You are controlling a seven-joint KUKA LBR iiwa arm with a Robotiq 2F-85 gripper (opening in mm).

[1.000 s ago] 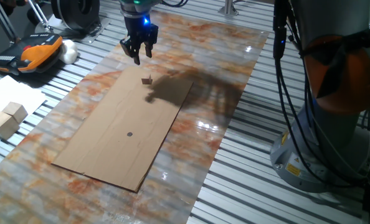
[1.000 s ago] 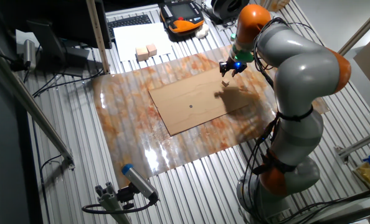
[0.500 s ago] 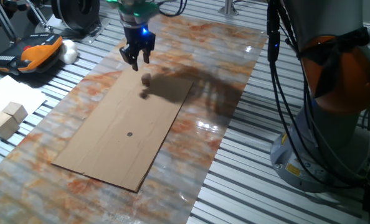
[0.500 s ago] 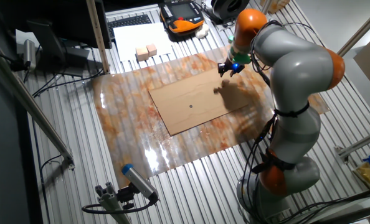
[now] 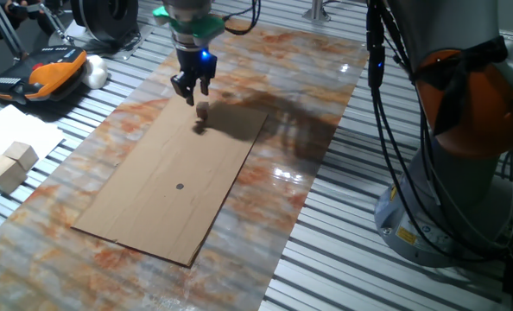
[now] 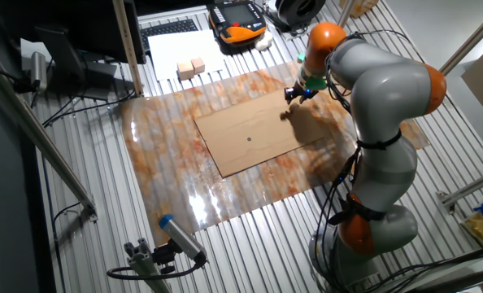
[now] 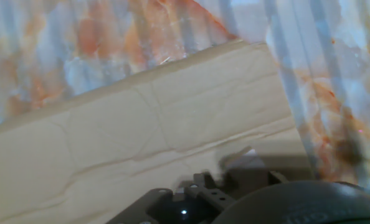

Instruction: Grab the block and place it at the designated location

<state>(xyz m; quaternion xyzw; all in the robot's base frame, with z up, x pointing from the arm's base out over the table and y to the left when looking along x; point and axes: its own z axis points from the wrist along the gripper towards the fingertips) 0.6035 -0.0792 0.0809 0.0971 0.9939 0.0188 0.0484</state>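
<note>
The tiny brown cube (image 5: pixel 202 110) sits near the far edge of the brown cardboard sheet (image 5: pixel 144 216). My gripper (image 5: pixel 192 93) hangs just above and a little behind it, fingers apart and empty. The dark round dot (image 5: pixel 180 186) lies near the middle of the cardboard, well away from the cube. In the other fixed view the gripper (image 6: pixel 292 97) is at the cardboard's far right corner, with the dot (image 6: pixel 249 138) to its left. The hand view shows the cardboard's edge (image 7: pixel 141 81) and the hand's dark body; the cube is not clear there.
Two large pale wooden blocks (image 5: pixel 9 164) lie on white paper at the left. An orange and black pendant (image 5: pixel 47 67) lies at the back left. The arm's grey base (image 5: pixel 464 173) stands at the right. A marbled sheet (image 5: pixel 308 130) lies under the cardboard.
My gripper has come down and shifted slightly toward the cube, staying open. The cube and dot have not moved.
</note>
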